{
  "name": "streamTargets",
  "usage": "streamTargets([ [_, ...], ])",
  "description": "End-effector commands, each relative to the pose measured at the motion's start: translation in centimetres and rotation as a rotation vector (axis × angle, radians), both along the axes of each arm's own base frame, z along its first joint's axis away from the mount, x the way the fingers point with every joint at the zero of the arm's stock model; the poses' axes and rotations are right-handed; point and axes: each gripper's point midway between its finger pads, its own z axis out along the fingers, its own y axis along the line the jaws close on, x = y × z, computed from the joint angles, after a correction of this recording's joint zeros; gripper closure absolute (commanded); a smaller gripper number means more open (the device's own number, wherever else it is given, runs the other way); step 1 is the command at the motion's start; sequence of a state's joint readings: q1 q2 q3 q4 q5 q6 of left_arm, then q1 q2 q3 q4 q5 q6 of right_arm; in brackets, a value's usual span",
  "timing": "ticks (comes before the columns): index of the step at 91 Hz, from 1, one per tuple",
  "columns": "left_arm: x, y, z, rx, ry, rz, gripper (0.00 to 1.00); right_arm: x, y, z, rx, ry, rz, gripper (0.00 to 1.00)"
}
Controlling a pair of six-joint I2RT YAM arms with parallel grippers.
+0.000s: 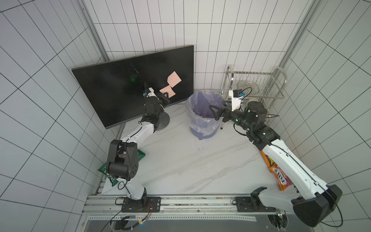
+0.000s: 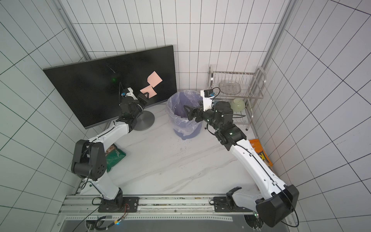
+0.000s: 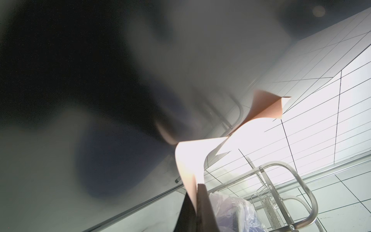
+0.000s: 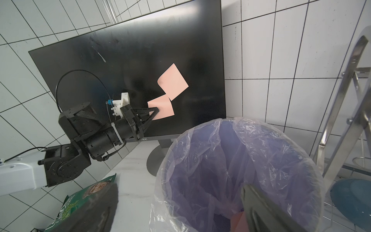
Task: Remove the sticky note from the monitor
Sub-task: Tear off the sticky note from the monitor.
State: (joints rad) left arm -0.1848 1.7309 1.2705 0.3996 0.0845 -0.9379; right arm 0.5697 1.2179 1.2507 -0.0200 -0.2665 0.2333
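Writing is scarce in both top views: only "FOX'S" can be read, upside down, on the orange snack bag point(image 1: 282, 177) at the near right, half hidden under the right arm; the print on the green bag point(image 2: 115, 158) at the near left is too small. The monitor point(image 1: 120, 96) is stood at the far left, and two pink notes are stuck on its right part, meeting at a corner. The lower sticky note point(image 1: 170, 92) is pinched at its left corner by the left gripper point(image 1: 166, 96), whose jaws are pressed together on it; the upper sticky note point(image 1: 174, 80) is not touched. The right gripper point(image 1: 219, 111) is held over the lined bin point(image 1: 200, 128), jaws spread. In a top view a glass dish point(image 2: 228, 87) is seen on the wire rack point(image 2: 254, 97) at the far right, a pale green bowl point(image 2: 237, 104) below it.

In the left wrist view the screen is blurred; the lower sticky note point(image 3: 190, 160) is seen curled and clamped between the dark fingers point(image 3: 204, 206).

In the right wrist view "AOC" is read on the lower bezel. A pinkish patch point(image 4: 236, 220) is seen at the bottom of the lined bin, partly covered by a finger; what it is cannot be told.
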Motion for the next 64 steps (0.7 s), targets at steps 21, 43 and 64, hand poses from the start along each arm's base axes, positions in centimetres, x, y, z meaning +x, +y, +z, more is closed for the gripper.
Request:
streamTargets([
  [21, -0.9, 1.2, 0.4, 0.014, -0.002, 0.026, 1.0, 0.1, 0.1, 0.0, 0.015, 0.0, 0.004, 0.01],
  [43, -1.8, 1.4, 0.7, 0.029, -0.001, 0.025, 1.0, -0.1, 0.1, 0.1, 0.019, 0.001, 0.007, 0.01],
  [64, -2.6, 1.6, 0.9, 0.037, -0.002, 0.025, 1.0, -0.2, 0.1, 0.2, 0.025, 0.003, 0.01, 0.01],
])
